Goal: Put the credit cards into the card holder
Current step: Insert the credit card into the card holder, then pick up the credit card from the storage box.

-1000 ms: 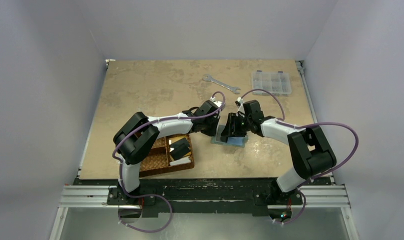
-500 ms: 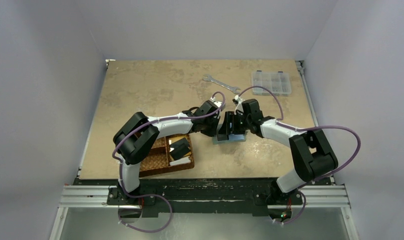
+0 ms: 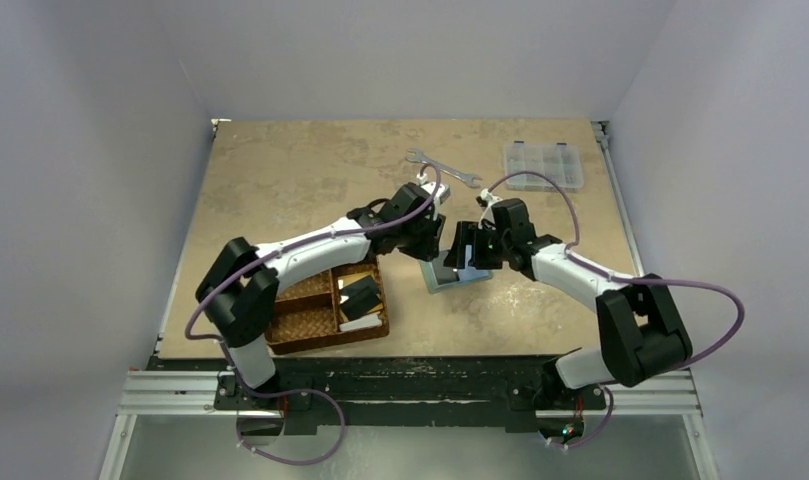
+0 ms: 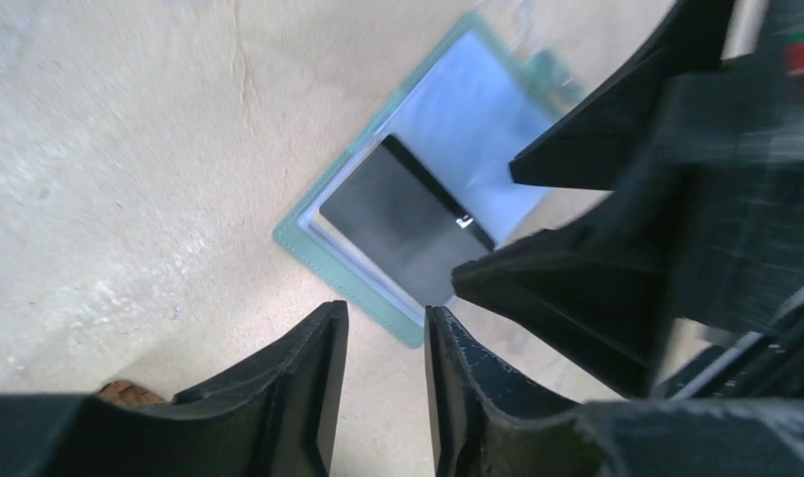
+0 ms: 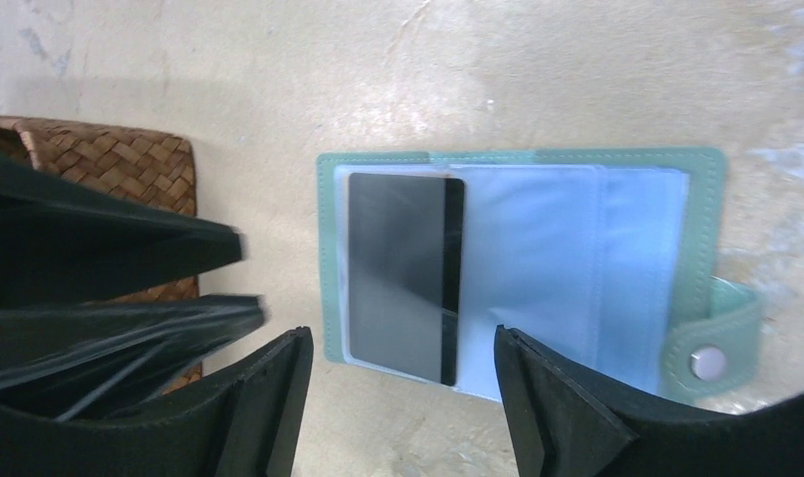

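The card holder lies open on the table, green rim and pale blue pockets, snap tab at one end. A black credit card sits in its end pocket, hazy under the sleeve with one dark edge bare; the left wrist view shows the same credit card. My left gripper hovers just off the holder's corner, jaws narrowly open with nothing between them. Over the holder's edge my right gripper stands wide open and empty. More credit cards, two black and one white, rest in the basket.
The brown woven basket stands left of the holder, close to both grippers. A wrench and a clear compartment box lie at the far side. The two grippers' fingers are nearly touching.
My left gripper has opened and let go of the black card, which stays in the holder, and has drawn back. The right gripper has opened wider. The holder shifted a little.
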Robot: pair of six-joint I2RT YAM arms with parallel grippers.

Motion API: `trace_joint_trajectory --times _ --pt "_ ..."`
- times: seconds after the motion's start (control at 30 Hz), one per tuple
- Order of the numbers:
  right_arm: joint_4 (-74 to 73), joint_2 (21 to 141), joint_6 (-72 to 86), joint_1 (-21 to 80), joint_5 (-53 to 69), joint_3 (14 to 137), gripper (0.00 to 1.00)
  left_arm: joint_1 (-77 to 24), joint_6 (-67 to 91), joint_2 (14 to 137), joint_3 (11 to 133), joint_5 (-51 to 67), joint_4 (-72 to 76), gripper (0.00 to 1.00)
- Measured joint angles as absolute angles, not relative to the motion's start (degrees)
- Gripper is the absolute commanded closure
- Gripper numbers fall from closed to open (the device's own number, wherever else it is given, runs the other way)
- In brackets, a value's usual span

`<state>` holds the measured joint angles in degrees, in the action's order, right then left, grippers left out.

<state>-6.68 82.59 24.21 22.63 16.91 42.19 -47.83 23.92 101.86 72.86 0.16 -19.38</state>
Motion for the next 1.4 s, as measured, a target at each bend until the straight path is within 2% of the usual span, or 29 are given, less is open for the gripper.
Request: trace_joint_trajectory --times 0.23,0.47,0.6,0.73,0.83,0.9,1.0,1.17,1.4 --pt "-10.3 74.4 23.2 22.4 15.3 42.1 0.20 -47.8 23.8 90.1 75.0 0.3 -23.4 0.50" --pt "-11.7 64.3 22.5 22.4 16.0 41.6 0.16 -47.8 23.7 70.4 69.1 -2.3 -29.4 0.46" --pt "-11.7 59.4 22.7 22.4 16.2 41.2 0.15 -47.3 22.9 64.7 66.7 -4.9 -35.2 0.41" --pt "-11.6 57.1 22.8 22.4 16.2 41.2 0.15 -43.8 21.0 63.9 65.3 -4.6 -39.1 0.33" --pt "-11.6 56.8 23.1 22.4 16.1 41.2 0.15 -39.4 18.7 65.1 65.2 -2.0 -40.6 0.32" --pt "-11.6 56.8 23.8 22.4 16.2 41.2 0.15 -36.9 17.2 66.7 65.2 0.4 -41.2 0.32" --pt "-11.5 56.8 25.3 22.4 16.1 41.2 0.16 -35.7 15.1 70.5 65.8 2.7 -42.4 0.37" --pt "-14.9 56.3 26.5 22.4 14.5 43.1 0.14 -35.7 11.2 76.8 67.7 8.2 -46.7 0.34" --pt "-27.2 56.1 25.9 22.4 6.6 56.1 0.16 -35.6 10.3 76.7 68.2 18.1 -53.4 0.37"
